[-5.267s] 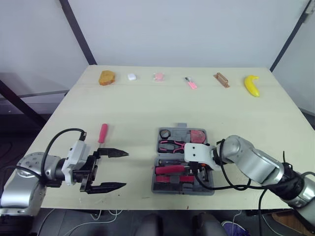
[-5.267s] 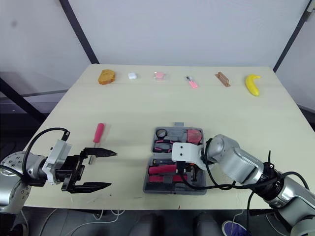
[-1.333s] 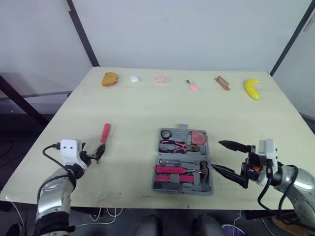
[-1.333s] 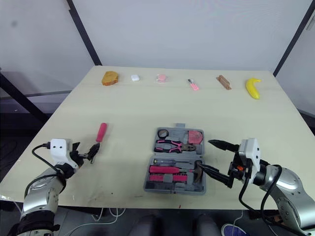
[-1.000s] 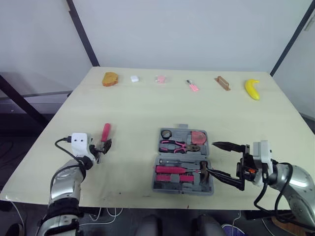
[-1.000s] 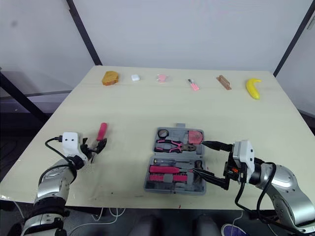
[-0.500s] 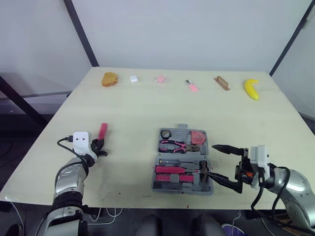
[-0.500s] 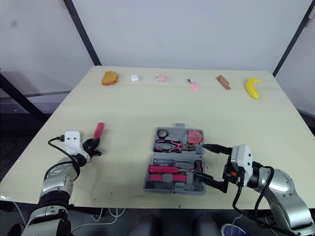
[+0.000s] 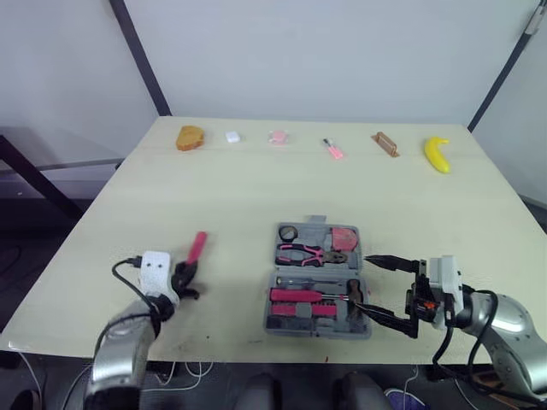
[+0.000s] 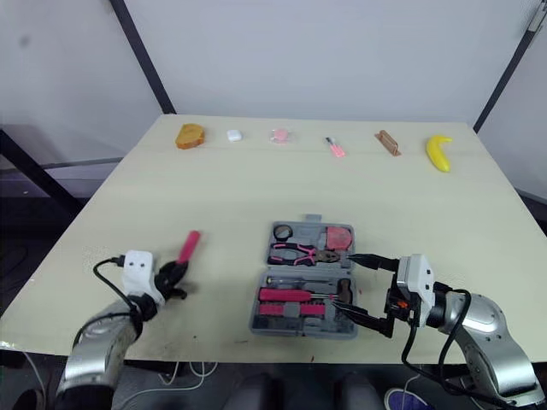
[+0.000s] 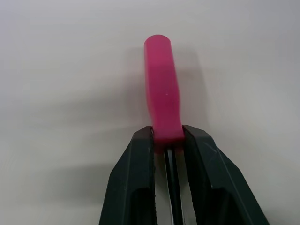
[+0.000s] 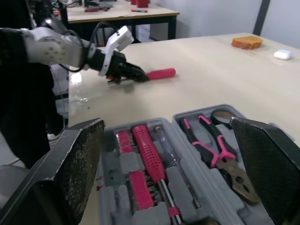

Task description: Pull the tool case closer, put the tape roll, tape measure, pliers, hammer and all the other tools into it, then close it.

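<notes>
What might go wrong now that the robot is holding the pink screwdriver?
1. The left gripper pinches the pink screwdriver only at the end of its handle, by the shaft, so it may swivel or slip out when carried.
2. The right gripper hangs open right at the edge of the tool case, beside the hammer; it might nudge the case or get in the way.
</notes>
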You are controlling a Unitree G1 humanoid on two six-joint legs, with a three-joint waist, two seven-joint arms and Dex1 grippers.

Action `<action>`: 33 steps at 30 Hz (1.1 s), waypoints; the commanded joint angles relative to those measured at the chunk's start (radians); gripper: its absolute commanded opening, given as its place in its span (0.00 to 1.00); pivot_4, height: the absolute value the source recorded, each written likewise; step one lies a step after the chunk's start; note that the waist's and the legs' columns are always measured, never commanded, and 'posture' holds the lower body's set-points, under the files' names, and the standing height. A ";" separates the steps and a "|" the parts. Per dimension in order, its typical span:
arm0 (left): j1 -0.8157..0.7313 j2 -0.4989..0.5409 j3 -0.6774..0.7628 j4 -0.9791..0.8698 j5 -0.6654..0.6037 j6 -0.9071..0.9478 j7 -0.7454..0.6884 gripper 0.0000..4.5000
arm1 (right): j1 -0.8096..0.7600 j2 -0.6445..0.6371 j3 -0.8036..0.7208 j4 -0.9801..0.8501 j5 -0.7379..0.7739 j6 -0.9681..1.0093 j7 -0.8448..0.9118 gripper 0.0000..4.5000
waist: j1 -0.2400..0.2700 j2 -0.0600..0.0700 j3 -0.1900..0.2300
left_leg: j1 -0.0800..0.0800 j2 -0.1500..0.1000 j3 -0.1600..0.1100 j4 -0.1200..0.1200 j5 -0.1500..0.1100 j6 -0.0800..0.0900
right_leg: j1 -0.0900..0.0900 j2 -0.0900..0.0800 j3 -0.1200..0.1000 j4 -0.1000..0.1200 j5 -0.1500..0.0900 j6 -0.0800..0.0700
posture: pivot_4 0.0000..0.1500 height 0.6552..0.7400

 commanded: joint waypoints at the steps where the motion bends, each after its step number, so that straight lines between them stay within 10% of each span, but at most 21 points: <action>1: 0.110 -0.040 -0.022 -0.241 -0.016 0.070 0.045 0.09 | -0.002 -0.013 -0.017 -0.005 0.008 -0.026 0.019 1.00 | 0.001 0.000 0.000 | 0.000 0.000 0.000 0.000 0.000 0.000 | 0.000 0.000 0.000 0.000 0.000 0.000 | 1.00 1.00; 20: 0.273 -0.157 -0.148 -0.422 0.079 0.132 0.165 0.09 | -0.051 -0.012 0.008 0.014 0.008 -0.012 0.035 1.00 | 0.002 0.000 0.000 | 0.000 -0.002 0.000 0.000 0.000 0.000 | 0.000 0.003 0.001 0.000 0.000 0.000 | 1.00 1.00; 28: 0.271 -0.177 -0.108 -0.410 0.056 0.074 0.153 0.94 | -0.051 -0.009 0.011 -0.007 0.013 0.006 0.017 1.00 | 0.002 0.000 0.000 | 0.000 -0.001 0.000 0.000 0.000 0.000 | 0.000 0.003 0.001 -0.001 0.000 0.000 | 1.00 1.00; 33: 0.284 -0.147 -0.087 -0.442 0.037 0.056 0.107 0.98 | -0.048 -0.017 0.007 -0.028 0.030 0.027 0.019 1.00 | 0.001 0.000 0.000 | 0.000 -0.001 0.000 0.000 0.000 0.000 | 0.000 0.003 0.001 -0.001 0.000 0.000 | 1.00 1.00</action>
